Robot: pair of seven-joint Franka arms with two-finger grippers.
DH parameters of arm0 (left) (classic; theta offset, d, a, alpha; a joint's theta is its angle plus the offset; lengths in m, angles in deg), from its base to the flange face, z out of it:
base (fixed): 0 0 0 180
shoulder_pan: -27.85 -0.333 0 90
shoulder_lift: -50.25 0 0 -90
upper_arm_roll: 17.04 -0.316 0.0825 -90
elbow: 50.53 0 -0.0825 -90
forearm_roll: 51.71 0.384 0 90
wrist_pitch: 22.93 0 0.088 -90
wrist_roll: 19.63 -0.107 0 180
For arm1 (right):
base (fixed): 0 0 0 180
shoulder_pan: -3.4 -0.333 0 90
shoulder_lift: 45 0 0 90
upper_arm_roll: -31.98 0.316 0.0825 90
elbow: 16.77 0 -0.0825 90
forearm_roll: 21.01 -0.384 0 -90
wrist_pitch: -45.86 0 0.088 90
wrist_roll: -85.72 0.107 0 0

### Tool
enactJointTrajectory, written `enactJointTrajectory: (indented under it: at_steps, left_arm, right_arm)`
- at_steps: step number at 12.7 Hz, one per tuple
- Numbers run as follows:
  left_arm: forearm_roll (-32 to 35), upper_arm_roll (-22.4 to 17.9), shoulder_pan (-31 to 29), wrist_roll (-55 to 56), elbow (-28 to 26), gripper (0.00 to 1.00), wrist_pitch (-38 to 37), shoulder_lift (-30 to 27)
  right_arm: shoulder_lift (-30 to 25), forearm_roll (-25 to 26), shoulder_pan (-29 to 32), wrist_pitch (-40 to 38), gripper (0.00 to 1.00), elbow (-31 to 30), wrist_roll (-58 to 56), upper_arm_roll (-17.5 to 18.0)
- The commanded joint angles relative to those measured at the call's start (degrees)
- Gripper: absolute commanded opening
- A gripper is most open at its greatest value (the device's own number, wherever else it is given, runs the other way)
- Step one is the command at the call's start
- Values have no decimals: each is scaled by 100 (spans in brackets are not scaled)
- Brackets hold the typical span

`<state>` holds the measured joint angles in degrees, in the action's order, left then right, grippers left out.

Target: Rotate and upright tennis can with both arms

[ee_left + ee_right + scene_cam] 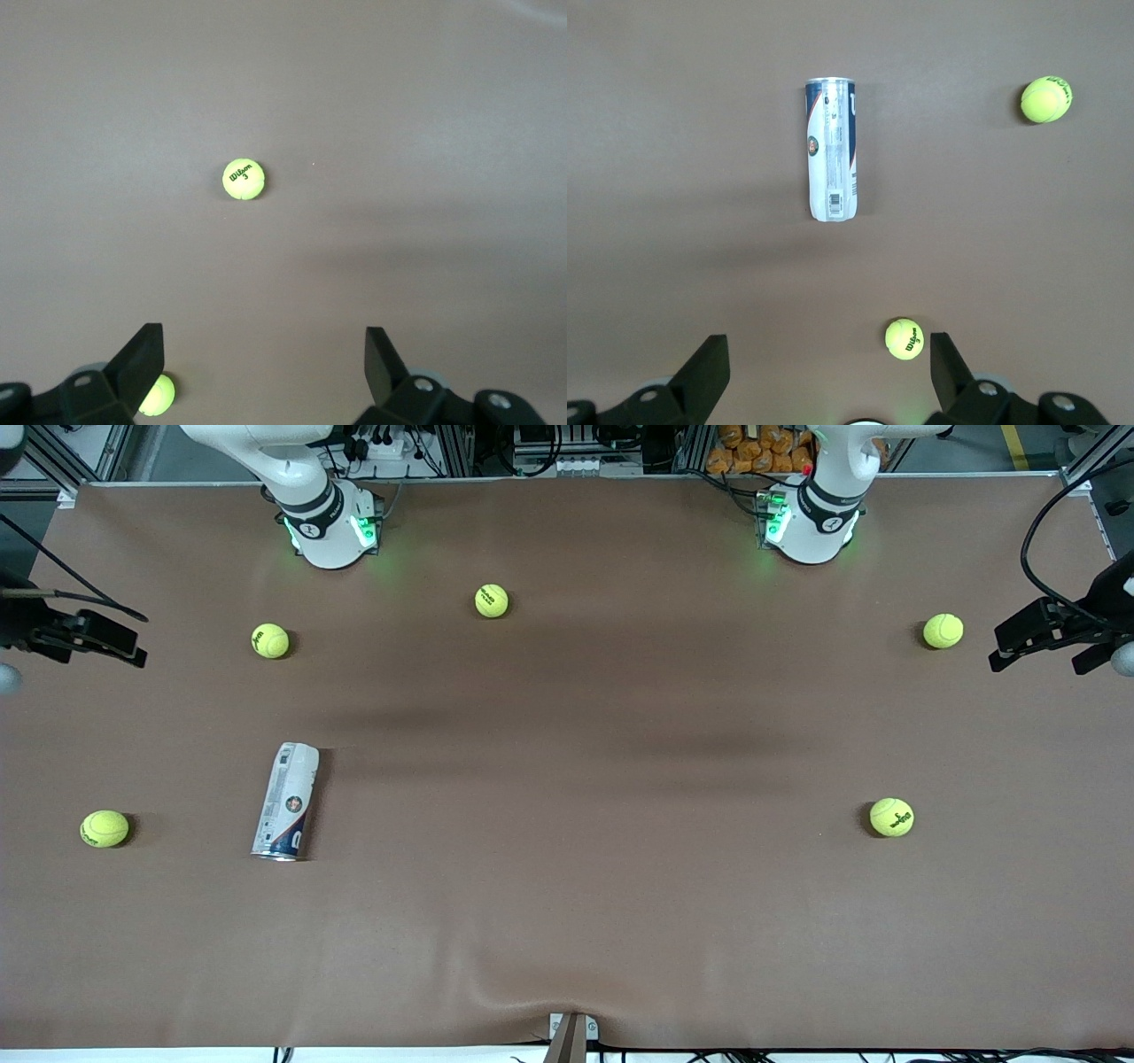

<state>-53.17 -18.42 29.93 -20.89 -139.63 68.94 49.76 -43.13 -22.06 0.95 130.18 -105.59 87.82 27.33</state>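
Note:
The tennis can (286, 802) lies on its side on the brown table toward the right arm's end, its metallic rim pointing to the front camera. The right wrist view shows the tennis can (831, 149) whole, well clear of the fingers. My right gripper (133, 646) hangs open and empty over the right arm's end of the table. In its own view the right gripper (830, 354) has only bare table and a ball between its fingers. My left gripper (997, 648) hangs open and empty over the left arm's end, far from the can. The left gripper (266, 354) looks down on the table and two balls.
Several yellow-green tennis balls lie scattered: one (104, 828) beside the can toward the right arm's end, one (270, 640) and one (492, 600) near the right arm's base, one (943, 631) and one (891, 817) toward the left arm's end. The table cover (567, 921) wrinkles at the front edge.

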Motion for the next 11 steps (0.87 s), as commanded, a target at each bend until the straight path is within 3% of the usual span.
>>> enactJointTrajectory:
  at_steps: [1,7,11]
  left_arm:
    - [41,24,-49,-50,103,100,-90,32]
    - [41,24,-50,-41,103,100,-99,32]
    - [41,24,-41,-33,103,100,-99,32]
  right_arm:
    - [216,-44,-185,49,100,14,89,-19]
    - [1138,-44,-387,558,100,-56,80,-19]
    - [1604,-53,-572,1673,100,-504,45,-19]
